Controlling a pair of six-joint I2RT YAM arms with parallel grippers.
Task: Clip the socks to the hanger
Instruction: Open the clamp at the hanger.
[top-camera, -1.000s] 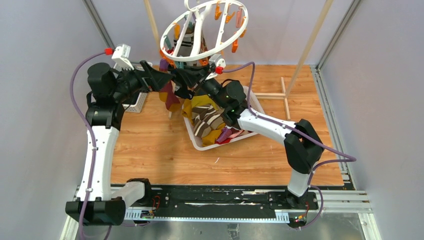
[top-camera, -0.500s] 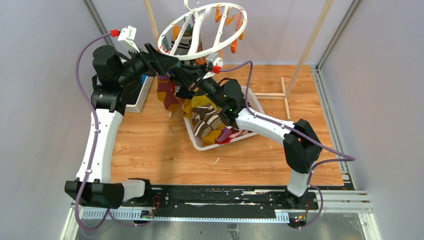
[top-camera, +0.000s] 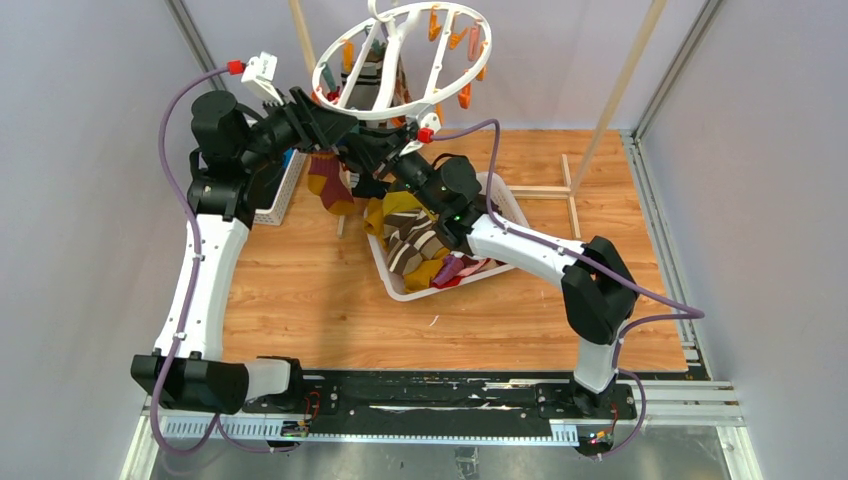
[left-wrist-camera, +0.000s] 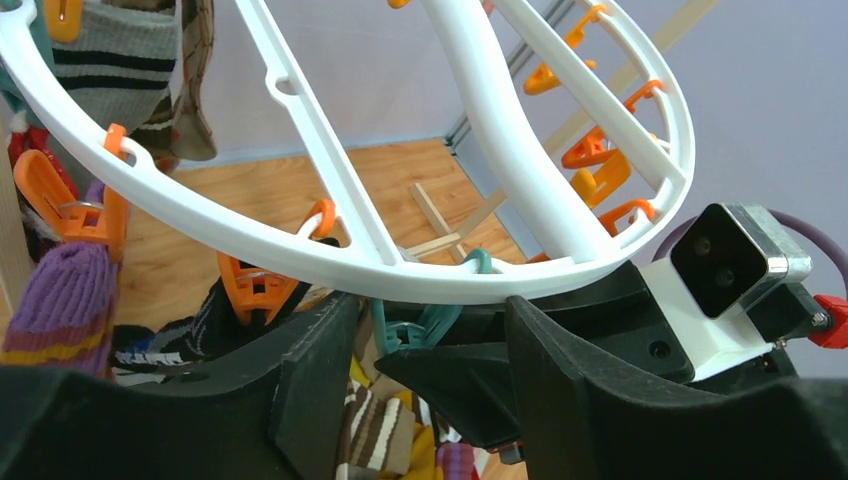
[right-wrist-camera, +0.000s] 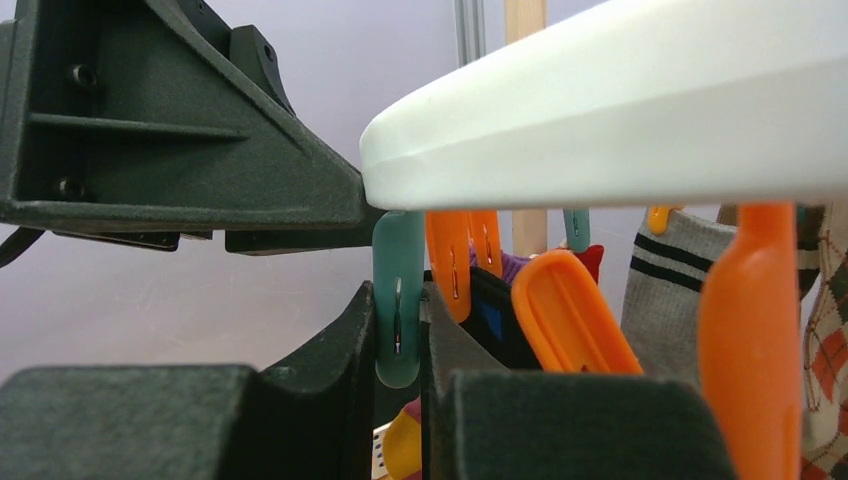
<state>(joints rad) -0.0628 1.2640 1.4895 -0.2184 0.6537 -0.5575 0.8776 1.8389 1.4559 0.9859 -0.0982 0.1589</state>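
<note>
Hanger (left-wrist-camera: 490, 100): white plastic, smooth, soft sheen. Orange clips (right-wrist-camera: 755, 330): glossy plastic; teal clip (right-wrist-camera: 398, 290) same, slightly translucent. Socks (left-wrist-camera: 120, 60): ribbed knit cloth, matt, fuzzy. Left gripper fingers (left-wrist-camera: 300, 400): black plastic, matt, finely grained. Table (top-camera: 300, 290): wood-grain top, satin. Basket (top-camera: 383, 268): white plastic, perforated sides. Base plate (top-camera: 450, 458): bare brushed metal.

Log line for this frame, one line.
right gripper: jaws shut on teal clip under hanger | left gripper: jaws apart, alongside | sock: dangling below them
</note>
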